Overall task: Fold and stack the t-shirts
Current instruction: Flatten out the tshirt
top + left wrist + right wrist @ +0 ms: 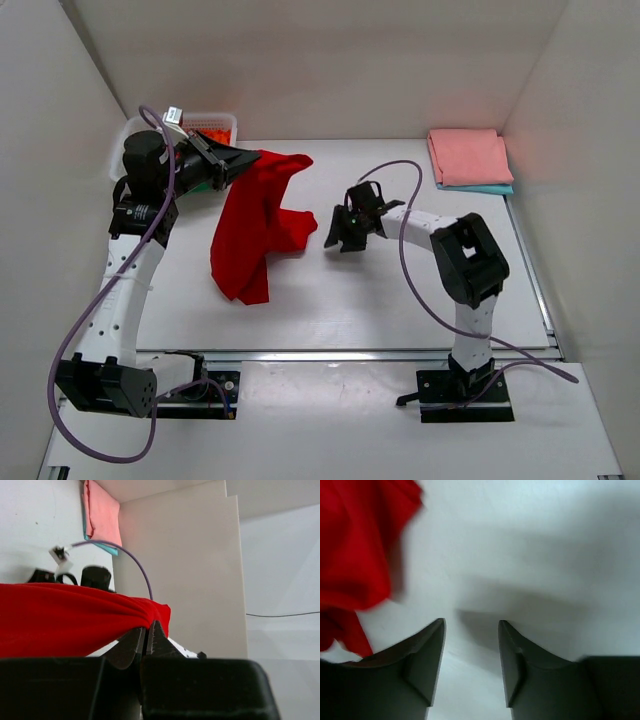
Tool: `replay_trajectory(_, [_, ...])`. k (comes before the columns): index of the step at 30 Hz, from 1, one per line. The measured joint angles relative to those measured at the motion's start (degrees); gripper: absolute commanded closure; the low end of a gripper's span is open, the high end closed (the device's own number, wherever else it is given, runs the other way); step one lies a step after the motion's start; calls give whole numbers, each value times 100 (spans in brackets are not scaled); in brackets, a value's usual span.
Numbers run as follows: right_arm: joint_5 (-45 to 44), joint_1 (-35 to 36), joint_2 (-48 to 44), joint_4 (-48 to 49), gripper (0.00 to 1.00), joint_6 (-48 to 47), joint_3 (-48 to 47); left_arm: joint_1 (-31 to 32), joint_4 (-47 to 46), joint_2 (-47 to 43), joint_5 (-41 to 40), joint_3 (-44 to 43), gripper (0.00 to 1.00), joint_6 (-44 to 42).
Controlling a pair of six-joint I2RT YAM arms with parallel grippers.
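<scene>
A bright red t-shirt (255,225) hangs bunched from my left gripper (243,160), which is shut on its upper edge near the back left; its lower part trails on the table. In the left wrist view the red t-shirt (65,620) drapes across the closed gripper (148,625). My right gripper (338,238) hovers just right of the shirt, open and empty; its wrist view shows the gripper (471,625) over bare table with the red t-shirt (355,565) at the left. A folded salmon pink t-shirt (468,157) lies on a light blue t-shirt (490,188) at the back right.
A white lattice basket (215,123) with orange cloth inside stands at the back left behind my left arm. White walls enclose the table on three sides. The right arm's purple cable (420,290) loops over the table.
</scene>
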State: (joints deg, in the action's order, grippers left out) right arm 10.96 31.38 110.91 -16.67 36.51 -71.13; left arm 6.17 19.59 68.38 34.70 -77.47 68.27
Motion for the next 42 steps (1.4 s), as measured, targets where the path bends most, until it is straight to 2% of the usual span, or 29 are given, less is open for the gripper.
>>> replay_trajectory(2, [396, -157, 328, 133, 32, 149, -400, 0, -2, 0, 28, 9, 100, 15])
replay_trajectory(6, [964, -282, 962, 387, 35, 424, -1189, -7, -33, -2, 68, 9, 100, 13])
replay_trajectory(11, [1220, -291, 1790, 299, 35, 588, -2371, -17, -42, -9, 83, 26, 100, 17])
replay_trajectory(12, [1285, -291, 1952, 240, 44, 605, -2627, -22, -42, -13, 85, 28, 100, 20])
replay_trajectory(13, [1325, -291, 2135, 155, 75, 595, -2914, -22, -59, -15, 90, 44, 100, 22])
replay_trajectory(14, [1342, -291, 2347, 66, 100, 557, -3239, -22, -76, -26, 90, 70, 100, 24])
replay_trajectory(17, [1499, -308, 2892, -188, 100, 535, -3932, -37, -76, -33, 101, 105, 100, 33])
replay_trajectory(21, [1515, -393, 2824, -715, 100, 225, -4072, -114, -66, 15, 173, 28, 100, 20])
replay_trajectory(23, [1342, -501, 2527, -1097, 100, -46, -4000, -195, -42, 192, 225, -260, 100, -15])
replay_trajectory(26, [1034, -844, 1438, -1357, 100, -350, -3373, -428, -101, 704, 387, -1134, 100, -50])
replay_trajectory(30, [765, -1882, -975, -1204, 100, -422, -2312, -761, -439, 1176, 553, -1939, 100, 13])
replay_trajectory(34, [531, -3128, -2900, -999, 100, -575, -2072, -859, -656, 1150, 669, -1829, 100, -50])
replay_trajectory(42, [717, -3689, -4710, -1285, 100, -1268, -1290, -767, -411, 809, 846, -1480, 100, -444])
